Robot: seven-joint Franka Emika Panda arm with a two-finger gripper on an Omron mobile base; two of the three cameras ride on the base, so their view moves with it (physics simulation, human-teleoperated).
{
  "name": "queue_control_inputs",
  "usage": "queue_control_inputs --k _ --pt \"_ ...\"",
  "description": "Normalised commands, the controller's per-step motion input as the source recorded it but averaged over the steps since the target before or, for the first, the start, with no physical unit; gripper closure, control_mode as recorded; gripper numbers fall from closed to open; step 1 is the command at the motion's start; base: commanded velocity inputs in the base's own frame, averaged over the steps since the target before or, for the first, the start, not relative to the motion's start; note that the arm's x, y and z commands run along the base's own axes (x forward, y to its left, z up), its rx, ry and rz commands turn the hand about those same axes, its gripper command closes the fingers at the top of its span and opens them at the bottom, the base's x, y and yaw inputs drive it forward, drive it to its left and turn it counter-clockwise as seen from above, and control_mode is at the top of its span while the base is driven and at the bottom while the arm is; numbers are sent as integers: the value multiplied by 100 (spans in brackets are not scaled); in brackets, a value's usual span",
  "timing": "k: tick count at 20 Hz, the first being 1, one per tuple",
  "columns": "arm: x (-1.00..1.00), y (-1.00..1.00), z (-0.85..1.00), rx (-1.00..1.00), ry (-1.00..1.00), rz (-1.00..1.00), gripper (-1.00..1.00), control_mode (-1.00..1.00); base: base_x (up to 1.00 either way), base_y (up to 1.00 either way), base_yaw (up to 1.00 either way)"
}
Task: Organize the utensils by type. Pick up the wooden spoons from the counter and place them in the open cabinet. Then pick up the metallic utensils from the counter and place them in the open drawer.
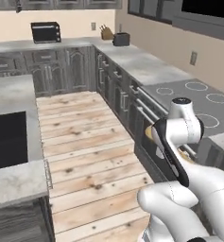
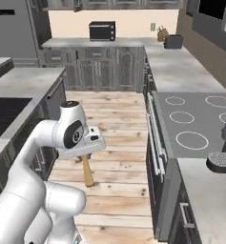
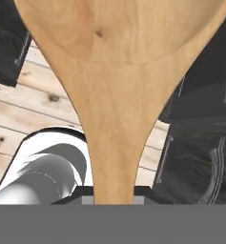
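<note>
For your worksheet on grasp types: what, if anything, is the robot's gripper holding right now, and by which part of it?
The gripper holds a wooden spoon by its handle, the neck and bowl reaching out beyond the hold.

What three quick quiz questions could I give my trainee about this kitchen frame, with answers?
1. True or false: the hand grips a metal fork.
2. What lies below the held wooden spoon? A) stone counter B) plank floor C) sink
3. Which black appliance stands on the far counter against the wall?

Key: 1. False, it grips a wooden spoon. 2. B. 3. The toaster oven.
</note>
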Motion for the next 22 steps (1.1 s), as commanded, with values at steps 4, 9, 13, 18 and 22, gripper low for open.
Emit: queue_control_inputs --k 4,9,13,18,22 --pt "0 0 0 0 0 0 100 100 47 32 46" --pt "0 0 0 0 0 0 100 100 36 26 40" --pt "0 0 0 0 0 0 100 100 21 21 39" --pt "0 0 0 0 0 0 100 100 0 20 58" --pt "0 0 0 0 0 0 100 100 0 34 59"
